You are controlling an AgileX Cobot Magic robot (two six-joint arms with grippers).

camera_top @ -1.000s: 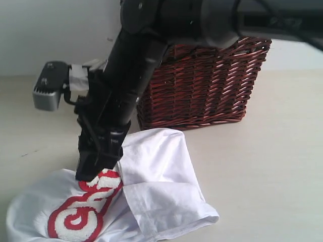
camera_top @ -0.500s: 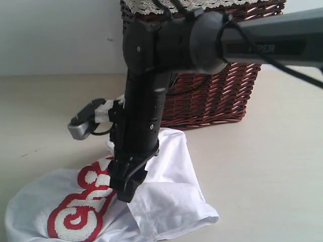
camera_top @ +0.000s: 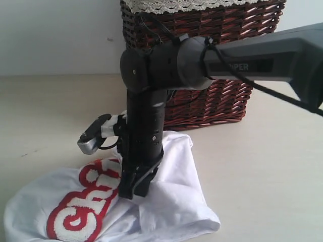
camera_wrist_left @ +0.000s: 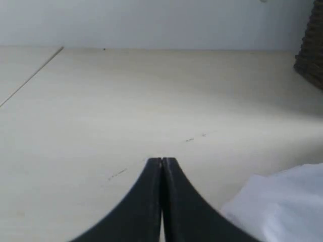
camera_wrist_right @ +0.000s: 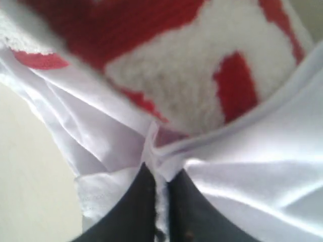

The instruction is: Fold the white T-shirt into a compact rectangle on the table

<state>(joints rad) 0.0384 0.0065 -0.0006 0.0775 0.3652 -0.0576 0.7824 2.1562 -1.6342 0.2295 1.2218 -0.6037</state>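
While clamped shut on a raised fold of white T-shirt (camera_top: 176, 171), just beside the red-outlined letters: right gripper (camera_top: 133, 191), pointing down. T-shirt crumpled on table (camera_top: 267, 166), near front of wicker basket (camera_top: 217, 96). Left gripper (camera_wrist_left: 162, 162) fully closed, empty, well above table, T-shirt edge nearby.

The exterior view looks low across the bench (camera_top: 272, 166), fairly near. Both wrist views sit closer, sharing the white T-shirt (camera_top: 176, 161) with it.
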